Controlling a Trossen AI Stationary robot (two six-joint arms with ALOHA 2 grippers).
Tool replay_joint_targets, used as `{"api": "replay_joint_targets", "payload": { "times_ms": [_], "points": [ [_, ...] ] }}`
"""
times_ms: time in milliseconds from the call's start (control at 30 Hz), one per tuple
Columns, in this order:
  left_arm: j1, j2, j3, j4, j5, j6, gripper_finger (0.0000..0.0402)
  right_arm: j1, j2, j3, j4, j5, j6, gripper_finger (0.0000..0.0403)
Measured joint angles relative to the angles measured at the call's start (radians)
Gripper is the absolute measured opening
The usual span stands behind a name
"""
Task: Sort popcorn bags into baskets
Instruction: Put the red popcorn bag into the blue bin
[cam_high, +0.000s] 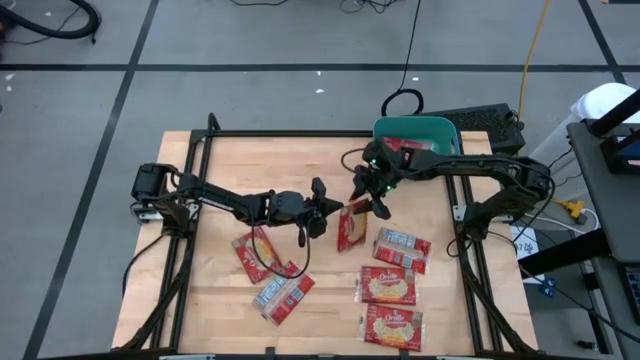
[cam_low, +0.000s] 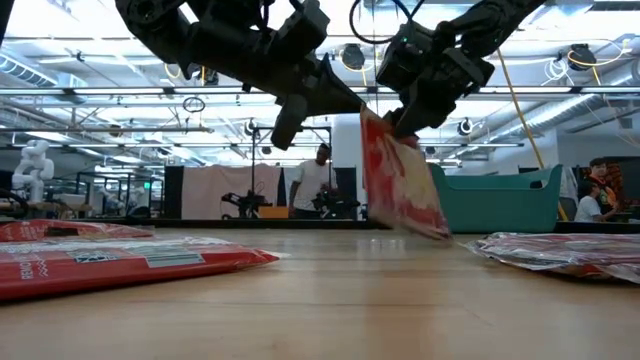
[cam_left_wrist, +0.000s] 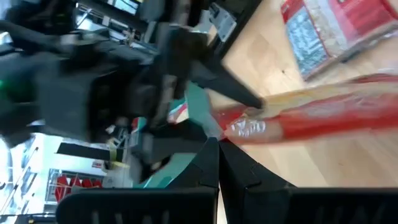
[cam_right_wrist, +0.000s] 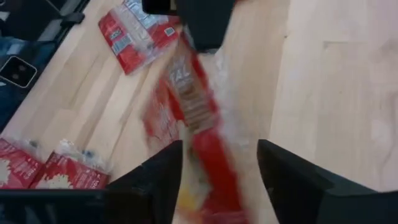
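Standing between the right gripper (cam_right_wrist: 217, 168) jaws (tilted): popcorn bag (cam_right_wrist: 202, 130).

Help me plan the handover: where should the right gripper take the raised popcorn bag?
Take the raised bag by its free upper edge, coming from the tub side. It stands tilted on edge, the left gripper pinching one upper corner, and the right gripper already straddles that edge, fingers apart.

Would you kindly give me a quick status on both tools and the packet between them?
Left tool shut on lifted popcorn bag, mid-table. Right tool open, straddling its upper edge. Teal basket behind, one packet inside. Nothing in the way.
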Motion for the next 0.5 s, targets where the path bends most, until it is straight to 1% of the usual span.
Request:
{"api": "replay_joint_targets", "payload": {
  "times_ms": [167,333,433,500],
  "points": [
    [0.003,0.000,0.000,-0.001,-0.006,-0.025,0.0000,0.002,-0.036,0.000,-0.016,0.002,-0.011,0.0146],
    [0.003,0.000,0.000,0.001,-0.013,-0.040,0.0000,0.003,-0.035,0.000,-0.040,0.003,-0.016,0.0073],
    [0.003,0.000,0.000,-0.001,-0.021,-0.083,0.0001,0.009,-0.035,-0.001,-0.054,0.004,-0.034,0.0021],
    [0.003,0.000,0.000,0.000,-0.042,-0.142,0.0004,0.015,-0.036,-0.002,-0.050,0.004,-0.034,0.0007]
  ]
}}
